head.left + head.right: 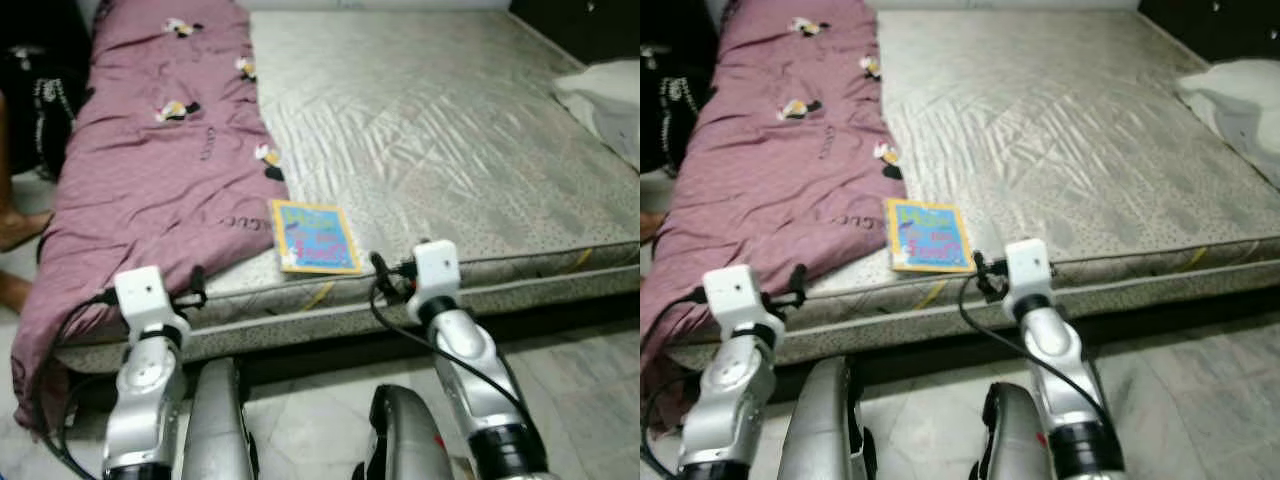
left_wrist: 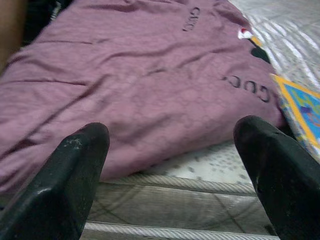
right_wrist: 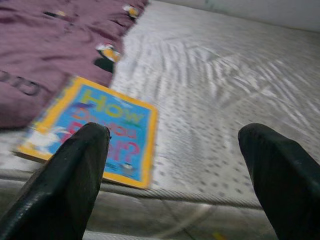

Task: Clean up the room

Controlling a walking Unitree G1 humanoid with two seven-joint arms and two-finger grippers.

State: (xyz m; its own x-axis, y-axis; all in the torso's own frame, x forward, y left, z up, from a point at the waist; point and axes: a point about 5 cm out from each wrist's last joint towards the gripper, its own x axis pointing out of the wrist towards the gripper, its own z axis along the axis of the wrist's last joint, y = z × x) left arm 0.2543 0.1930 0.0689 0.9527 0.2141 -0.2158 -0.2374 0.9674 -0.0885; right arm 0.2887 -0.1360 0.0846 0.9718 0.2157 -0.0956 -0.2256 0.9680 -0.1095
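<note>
Over on the left of the frame, the mauve blanket [image 1: 150,170] drapes down the bed's [image 1: 450,130] edge. The left claw [image 2: 170,165] hangs spread wide and empty just short of that blanket at lower left. Centre now: the yellow-bordered book [image 1: 315,237] lies flat on the mattress edge, touching the blanket. The right claw [image 3: 175,175] is spread apart too, gripping nothing, near the book.

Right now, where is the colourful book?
The book lies flat on the mattress near its front edge, right beside the purple blanket. It sits between the two grippers, closer to the right gripper.
</note>
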